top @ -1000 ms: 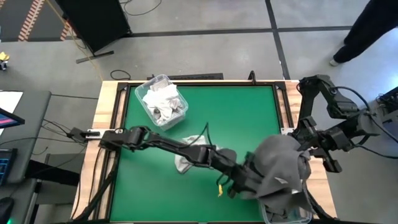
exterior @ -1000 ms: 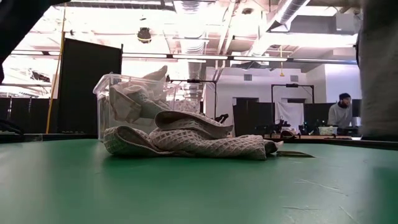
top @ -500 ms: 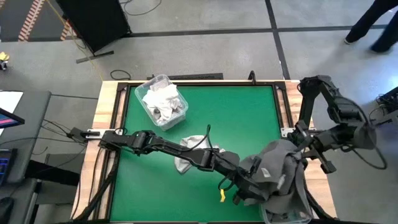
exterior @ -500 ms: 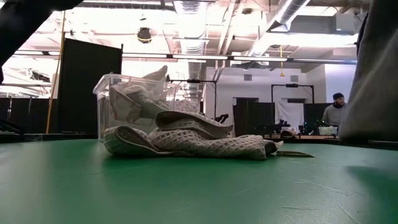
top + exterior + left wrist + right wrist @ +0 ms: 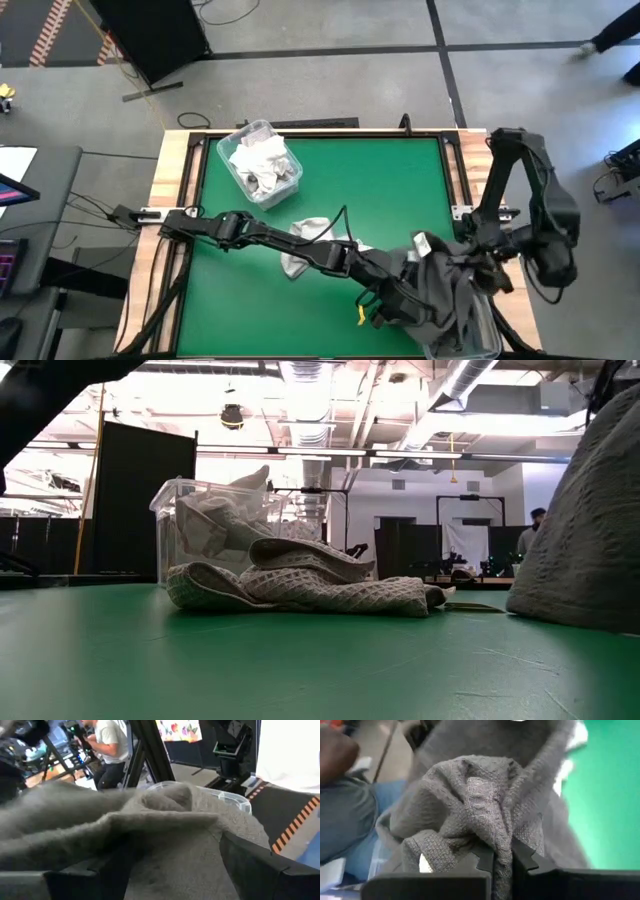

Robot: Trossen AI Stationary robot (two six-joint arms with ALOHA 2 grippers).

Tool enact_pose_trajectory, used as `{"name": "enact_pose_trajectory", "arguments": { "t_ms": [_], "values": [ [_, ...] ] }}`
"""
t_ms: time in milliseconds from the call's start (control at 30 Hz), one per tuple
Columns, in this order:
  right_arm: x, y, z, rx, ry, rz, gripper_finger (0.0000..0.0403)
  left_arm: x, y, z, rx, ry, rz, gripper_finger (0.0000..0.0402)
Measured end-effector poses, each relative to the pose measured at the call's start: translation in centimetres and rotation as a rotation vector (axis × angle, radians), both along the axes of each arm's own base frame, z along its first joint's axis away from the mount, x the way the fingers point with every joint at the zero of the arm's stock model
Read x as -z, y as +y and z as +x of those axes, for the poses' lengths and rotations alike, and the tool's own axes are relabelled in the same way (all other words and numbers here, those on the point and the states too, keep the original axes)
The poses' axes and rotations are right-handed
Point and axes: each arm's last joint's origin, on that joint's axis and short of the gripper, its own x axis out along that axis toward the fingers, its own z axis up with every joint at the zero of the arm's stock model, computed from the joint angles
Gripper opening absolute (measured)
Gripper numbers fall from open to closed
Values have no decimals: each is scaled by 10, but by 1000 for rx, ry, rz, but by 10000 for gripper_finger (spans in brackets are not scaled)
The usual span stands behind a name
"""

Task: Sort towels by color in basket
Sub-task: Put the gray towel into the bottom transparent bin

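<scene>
Right hand pinching dark grey towel

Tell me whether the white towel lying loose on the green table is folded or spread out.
Neither: the white towel lies crumpled in a low heap on the table, beside the clear bin, its edges curled over each other.

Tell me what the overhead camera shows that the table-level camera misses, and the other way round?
Only the high view shows both arms: the right gripper shut on the dark grey towel over a clear bin at the table's near right corner, and the open left gripper beside that towel. Only the low view shows the room behind, with ceiling lights and a distant person. Both show the green table, the pale towel lying on it, the far bin of pale towels and the dark grey towel.
</scene>
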Motion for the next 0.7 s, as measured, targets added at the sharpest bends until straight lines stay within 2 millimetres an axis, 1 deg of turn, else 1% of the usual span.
{"name": "enact_pose_trajectory", "arguments": {
  "t_ms": [167,333,433,567,700],
  "values": [
    [23,22,-1,41,132,74,44,2,0,0,-1,21,6,279],
    [38,50,2,13,151,152,44,5,2,0,-60,32,59,279],
    [47,67,7,3,162,165,44,5,3,0,-95,52,77,279],
    [61,87,20,-13,209,125,44,-4,7,-5,-167,57,144,279],
    [75,102,39,-42,251,79,44,-28,12,-17,-224,73,191,279]
  ]
}}
